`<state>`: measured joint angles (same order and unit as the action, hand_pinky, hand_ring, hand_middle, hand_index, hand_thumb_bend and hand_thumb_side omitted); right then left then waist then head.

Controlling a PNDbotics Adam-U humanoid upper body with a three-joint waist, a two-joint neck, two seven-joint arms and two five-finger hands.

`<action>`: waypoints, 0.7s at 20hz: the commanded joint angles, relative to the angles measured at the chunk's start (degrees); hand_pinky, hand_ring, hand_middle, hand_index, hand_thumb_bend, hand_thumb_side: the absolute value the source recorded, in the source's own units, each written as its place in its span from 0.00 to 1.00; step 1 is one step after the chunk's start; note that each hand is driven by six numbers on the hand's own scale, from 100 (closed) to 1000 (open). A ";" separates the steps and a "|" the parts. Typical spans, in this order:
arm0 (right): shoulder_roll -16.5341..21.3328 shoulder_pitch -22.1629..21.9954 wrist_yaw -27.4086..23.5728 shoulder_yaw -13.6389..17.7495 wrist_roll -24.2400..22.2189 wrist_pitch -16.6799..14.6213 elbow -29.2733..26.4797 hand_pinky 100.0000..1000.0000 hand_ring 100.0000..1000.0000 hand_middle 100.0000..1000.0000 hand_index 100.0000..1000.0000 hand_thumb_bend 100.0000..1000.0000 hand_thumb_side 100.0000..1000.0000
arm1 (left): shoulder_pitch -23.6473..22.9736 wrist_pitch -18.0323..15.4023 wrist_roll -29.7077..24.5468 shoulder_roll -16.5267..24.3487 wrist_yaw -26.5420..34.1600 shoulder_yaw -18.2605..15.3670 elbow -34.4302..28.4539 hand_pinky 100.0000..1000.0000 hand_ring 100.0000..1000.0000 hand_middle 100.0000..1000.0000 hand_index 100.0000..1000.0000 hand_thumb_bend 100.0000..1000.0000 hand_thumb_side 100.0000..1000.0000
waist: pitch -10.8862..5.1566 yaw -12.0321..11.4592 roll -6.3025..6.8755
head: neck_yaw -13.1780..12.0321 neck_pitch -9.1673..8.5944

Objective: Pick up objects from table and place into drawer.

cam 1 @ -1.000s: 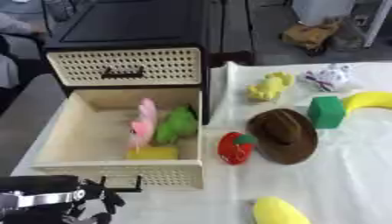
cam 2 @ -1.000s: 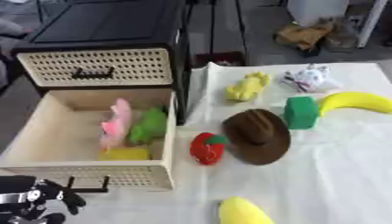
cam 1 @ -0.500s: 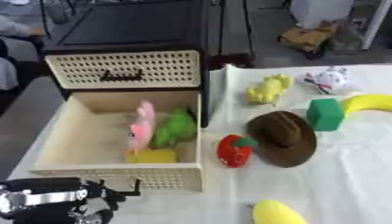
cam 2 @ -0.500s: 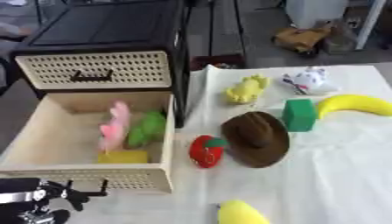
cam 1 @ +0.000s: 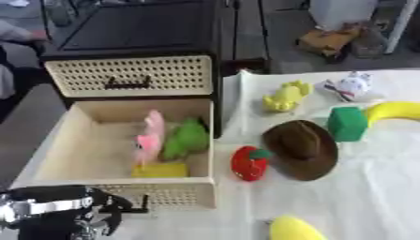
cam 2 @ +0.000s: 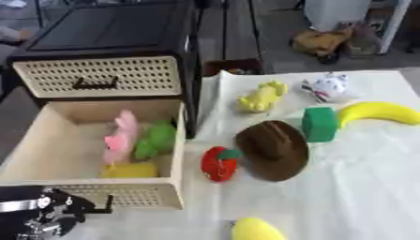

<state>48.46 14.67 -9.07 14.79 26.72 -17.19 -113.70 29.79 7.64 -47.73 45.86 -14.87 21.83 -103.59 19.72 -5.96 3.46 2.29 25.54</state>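
The open cream drawer [cam 1: 57, 140] stands at the left under a black cabinet [cam 1: 139, 37]. In it lie a pink toy [cam 1: 150, 138], a green toy [cam 1: 187, 139] and a yellow block [cam 1: 161, 169]. On the white cloth sit a red fruit [cam 1: 249, 163], a brown hat [cam 1: 303, 149], a green cube [cam 1: 347, 123], a banana [cam 2: 380, 112], a yellow toy [cam 1: 285, 96], a white toy [cam 1: 351, 86] and a yellow round thing [cam 1: 291, 229]. My left hand [cam 1: 59, 209], black and silver, hangs before the drawer's front at the lower left, holding nothing that I can see.
The cabinet's upper drawer [cam 1: 131, 76] with a dark handle is closed. A wicker front panel [cam 1: 168, 195] faces me. Beyond the table's far edge lie a brown bundle [cam 1: 332, 40] and a white bin [cam 1: 344, 11] on the floor.
The whole picture has shifted a little, so the camera moved. The toys stay where they were and my left hand has moved up to the handle on the drawer front.
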 commanded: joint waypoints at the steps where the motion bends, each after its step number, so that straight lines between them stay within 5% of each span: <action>1: 0.86 0.83 0.60 0.25 -0.33 0.56 -0.89 0.64 0.65 0.50 0.68 0.38 1.00 | 0.84 -1.17 1.03 0.76 -0.97 -1.15 1.39 0.07 0.26 0.90 1.00 0.00 1.00 | -0.83 0.11 -0.11 | -0.19 -0.85; 14: 0.20 0.95 0.59 0.24 -0.97 1.04 -0.89 0.64 0.65 0.49 0.68 0.36 1.00 | 1.99 -4.60 3.68 -0.80 -1.71 -2.00 5.93 0.09 0.27 0.92 1.00 0.00 1.00 | -0.50 0.50 0.04 | -0.19 -1.83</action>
<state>47.57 15.12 -8.96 14.49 25.92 -16.24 -113.70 31.14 3.27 -44.47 44.27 -15.92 20.82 -98.42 19.99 -5.57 3.72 2.29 24.49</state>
